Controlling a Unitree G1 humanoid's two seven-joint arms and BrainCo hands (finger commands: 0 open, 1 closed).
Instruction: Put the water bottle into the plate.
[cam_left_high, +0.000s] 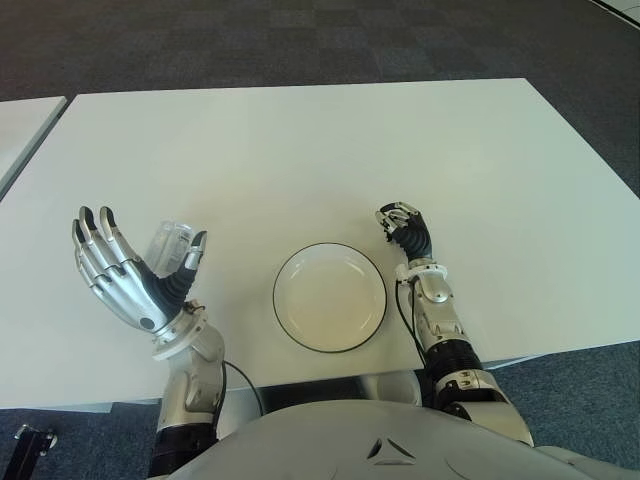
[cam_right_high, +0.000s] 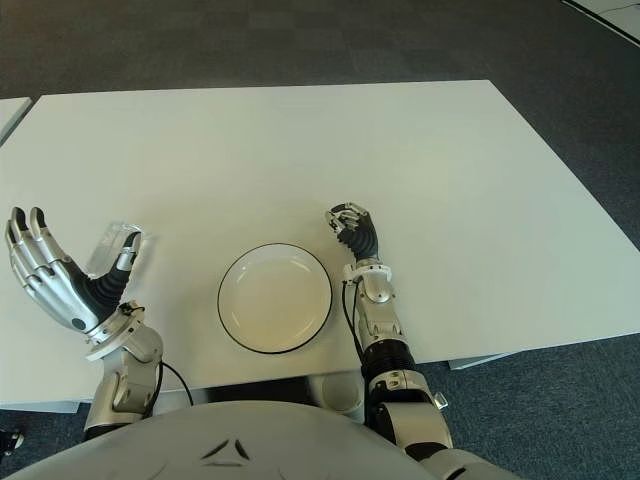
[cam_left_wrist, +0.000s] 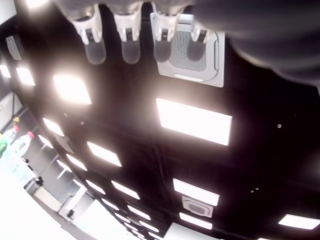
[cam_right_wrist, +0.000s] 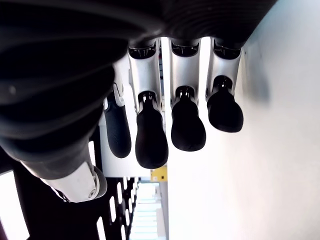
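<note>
White table (cam_left_high: 300, 150) over dark carpet (cam_left_high: 250, 40) holds plate (cam_left_high: 330, 297), water bottle (cam_left_high: 168, 243)

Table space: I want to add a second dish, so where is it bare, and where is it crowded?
The table is bare beyond the plate and right of the right hand. The near edge is crowded: the left hand by the water bottle, plate and right hand.

Eye views: head-height, looking down, sharing table (cam_left_high: 320, 150). Wrist views close-up; left seemingly faces ceiling.
</note>
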